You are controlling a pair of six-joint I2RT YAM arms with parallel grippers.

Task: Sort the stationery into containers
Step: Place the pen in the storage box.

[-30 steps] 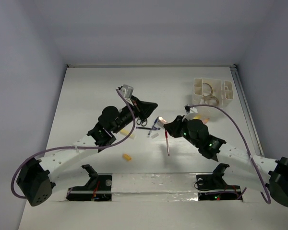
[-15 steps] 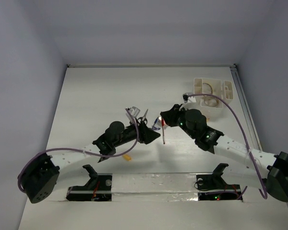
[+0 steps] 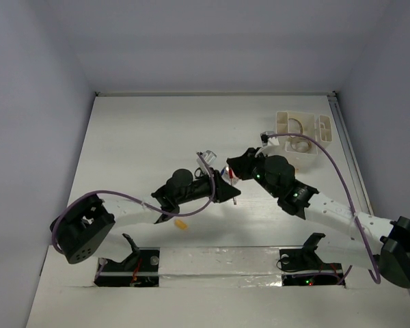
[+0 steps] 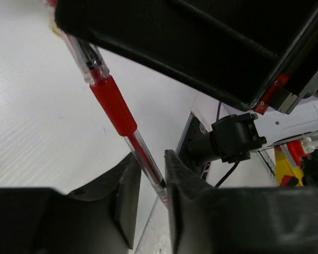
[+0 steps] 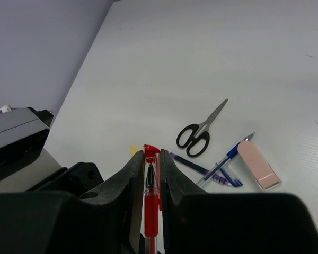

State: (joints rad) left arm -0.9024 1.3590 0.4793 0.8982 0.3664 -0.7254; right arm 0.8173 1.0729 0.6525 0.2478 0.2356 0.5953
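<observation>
Right gripper (image 5: 151,159) is clenched on the red pen (image 5: 151,211), and the wrist view shows both black fingers pressed against the barrel, with the pen's cap end poking out just past the fingertips. In the left wrist view the same pen slants down from the upper left, and its lower, clear end runs between the fingers of the left gripper (image 4: 152,159). Those fingers stand close on either side of the barrel, but whether they actually pinch it cannot be told. So the pen hangs in the air between the two grippers, at the middle of the overhead frame, above the bench (image 3: 137,137).

Beyond the right gripper, on the bench, lie the scissors (image 5: 199,135), black handles toward the camera, and just right of them two blue pens (image 5: 222,164) crossed, with the pink eraser block (image 5: 258,165) beside their tips. The orange block (image 3: 181,223) sits alone near the bottom centre, under the left arm. The white organiser (image 3: 281,123) stands at the upper right, well apart from the pen.
</observation>
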